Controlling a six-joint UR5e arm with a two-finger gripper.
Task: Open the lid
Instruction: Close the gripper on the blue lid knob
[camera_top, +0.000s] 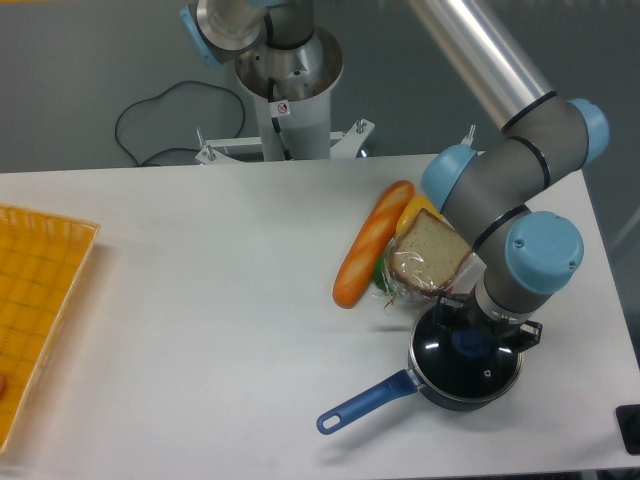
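Near the right front corner of the white worktop (200, 300) sits a dark saucepan (440, 388) with a glossy blue handle (365, 402) pointing left and toward the front edge, and the lid (463, 366) lies on top of it: round, clear glass with a thin metal rim and a small glinting vent dot, its blue centre knob (470, 342) only partly showing. The claw (474, 335) hangs straight down over that knob from a grey wrist with a sky-blue cap, and its two black fingers show on either side of the wrist (whether its fingers are closed on the knob or standing apart from it cannot be told). Just behind the pan, touching or nearly touching its far rim, is a slice of brown-crusted bread in crinkly clear wrap (428, 258), leaning on a yellow thing (414, 212) and a green thing (382, 274), both too hidden to name. A smooth orange baguette-shaped loaf (371, 243), probably a plastic toy, lies slanted beside them. At the far left a yellow-orange plastic tray (40, 300) with a grid floor is cut off by the frame edge, with a tiny reddish speck at its lower edge. Behind the worktop stands the arm's white pedestal (290, 105) bearing a small round red-and-white sticker (282, 108), too small to read, and a black cable (150, 125) loops on the grey floor. No other writing is legible anywhere.
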